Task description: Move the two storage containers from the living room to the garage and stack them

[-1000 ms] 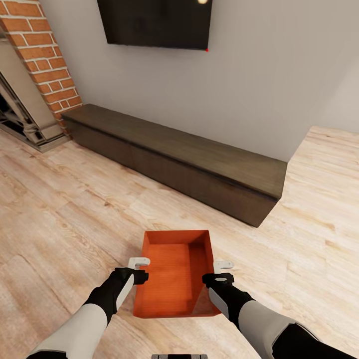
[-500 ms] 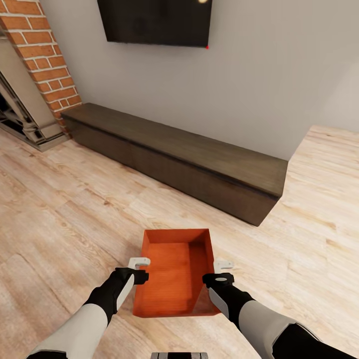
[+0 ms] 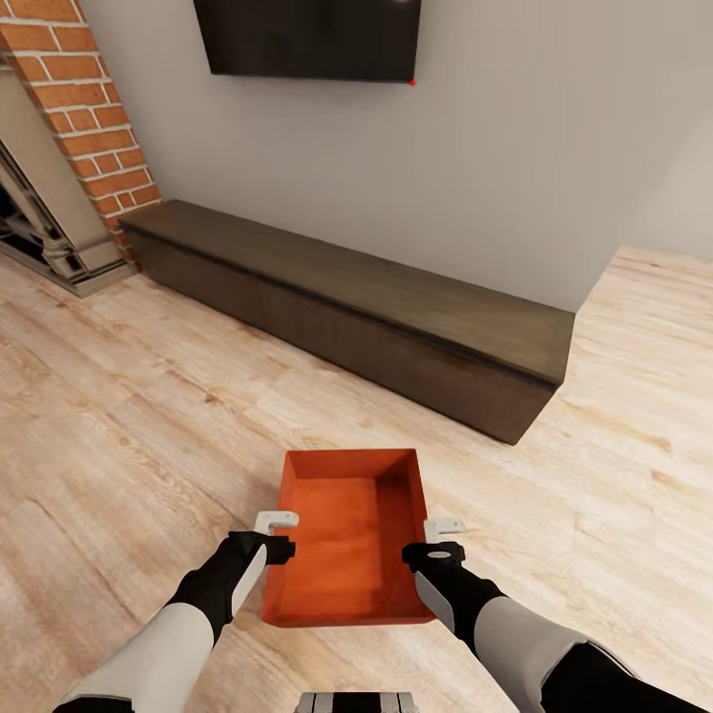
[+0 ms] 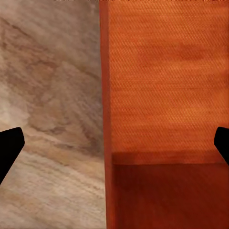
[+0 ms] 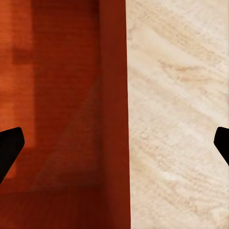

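In the head view we see one orange-red storage container (image 3: 347, 550) in the lower centre of the frame, open at the top, over the light wood plank floor (image 3: 129, 416) of the living room. Whether it rests on the planks or hangs just above them, we cannot tell.

Our left gripper (image 3: 277, 530) sits at the container's left wall, lower left of centre, and our right gripper (image 3: 441, 535) at its right wall, lower right of centre. In the left wrist view the container's thin wall (image 4: 106, 114) runs up the middle of the frame, between the two dark fingertips (image 4: 9, 145) at the frame's side edges. The right wrist view shows the same: the wall (image 5: 114, 114) lies between fingertips (image 5: 9, 145) set wide apart. So both claws stand spread wide, each straddling a side wall with a clear gap on either side; neither has closed on anything we can see.

Beyond the container, a long low dark cabinet (image 3: 376, 317) crosses the middle of the frame along the grey wall (image 3: 515, 149). A black TV (image 3: 307, 38) hangs at the top centre, and a brick fireplace (image 3: 84, 119) fills the upper left corner.
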